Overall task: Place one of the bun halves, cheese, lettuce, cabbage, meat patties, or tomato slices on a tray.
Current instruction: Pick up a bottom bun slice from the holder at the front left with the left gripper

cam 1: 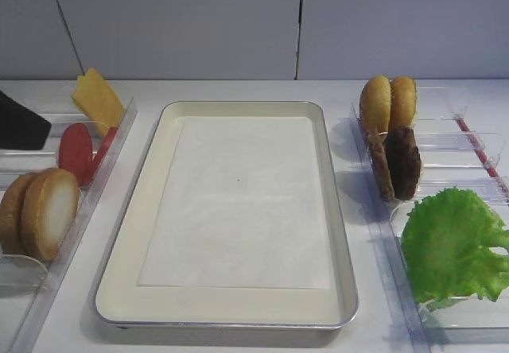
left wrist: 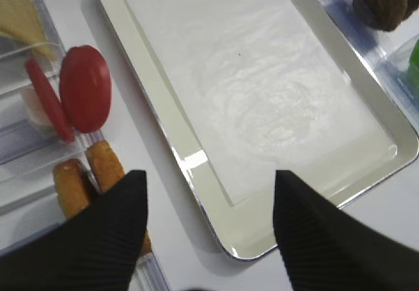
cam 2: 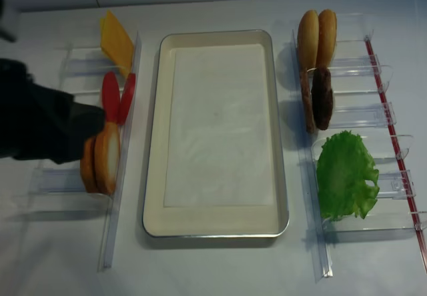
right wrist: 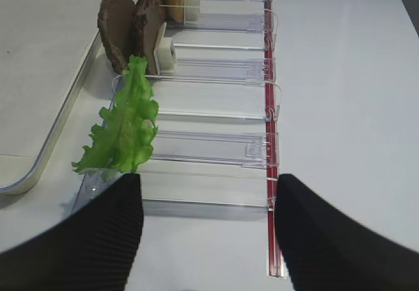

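The metal tray (cam 1: 330, 170) lined with white paper lies mid-table with nothing on it. In the left rack stand the cheese (cam 1: 97, 98), two tomato slices (cam 1: 76, 153) and two bun halves; the nearer one (cam 1: 54, 210) shows a whitish cut face. My left gripper (left wrist: 209, 176) is open and holds nothing. It hovers over the left rack, with the bun halves (left wrist: 105, 166) just beside its left finger. My right gripper (right wrist: 208, 178) is open over bare table in front of the right rack, near the lettuce (right wrist: 127, 124).
The right rack of clear dividers (cam 1: 445, 142) holds two golden bun halves (cam 1: 388, 102), two meat patties (cam 1: 402, 162) and the lettuce (cam 1: 453, 246). A red strip (right wrist: 270, 140) runs along its outer side. My left arm (cam 2: 40, 126) covers part of the left rack.
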